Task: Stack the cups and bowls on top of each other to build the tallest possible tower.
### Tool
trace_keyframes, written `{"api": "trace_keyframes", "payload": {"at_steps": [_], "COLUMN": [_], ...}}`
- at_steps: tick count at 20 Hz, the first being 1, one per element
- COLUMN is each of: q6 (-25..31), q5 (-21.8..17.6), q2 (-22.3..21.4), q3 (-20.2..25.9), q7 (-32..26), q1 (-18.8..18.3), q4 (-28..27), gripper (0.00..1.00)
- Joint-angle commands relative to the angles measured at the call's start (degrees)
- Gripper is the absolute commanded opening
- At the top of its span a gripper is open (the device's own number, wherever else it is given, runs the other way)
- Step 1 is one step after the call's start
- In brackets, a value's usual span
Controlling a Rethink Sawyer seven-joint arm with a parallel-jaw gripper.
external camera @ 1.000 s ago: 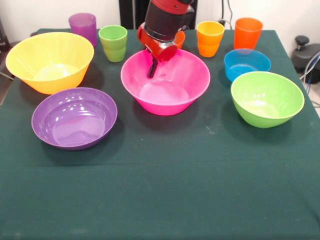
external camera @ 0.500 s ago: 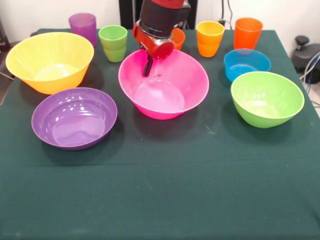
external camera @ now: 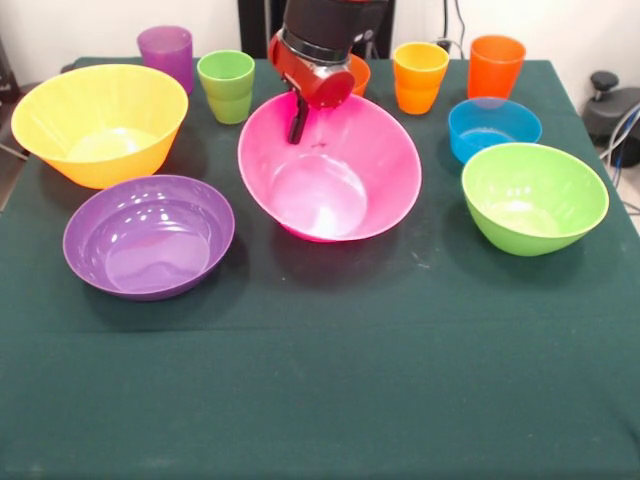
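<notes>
My gripper is shut on the far rim of the pink bowl. One dark finger shows inside the rim. The bowl hangs tilted, with its opening towards the table's near side. The yellow bowl and purple bowl sit to its left, the blue bowl and light green bowl to its right. A small orange cup is mostly hidden behind the arm. The purple cup, green cup, yellow-orange cup and orange cup line the far edge. No tower is in view; each piece stands alone.
A dark green cloth covers the table. A black fixture with cables stands past the right edge.
The gripper has risen a little with the pink bowl's far rim. The bowl has come up off the cloth and tipped further towards the near side.
</notes>
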Motion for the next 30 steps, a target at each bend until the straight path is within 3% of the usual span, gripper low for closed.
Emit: {"api": "trace_keyframes", "payload": {"at_steps": [1,25,26,30], "q6": [5.31,3.99,3.93,3.46], "q5": [-0.11,0.26,0.3,0.09], "q2": [1.26,0.93,0.92,0.87], "q3": [4.8,6.52,6.55,6.83], "q7": [7.76,8.65,8.72,8.68], "q1": [-0.56,-1.18,-1.19,-1.31], "q4": [0.67,0.89,0.93,1.09], "gripper": [1.0,1.0,0.0,0.0]}}
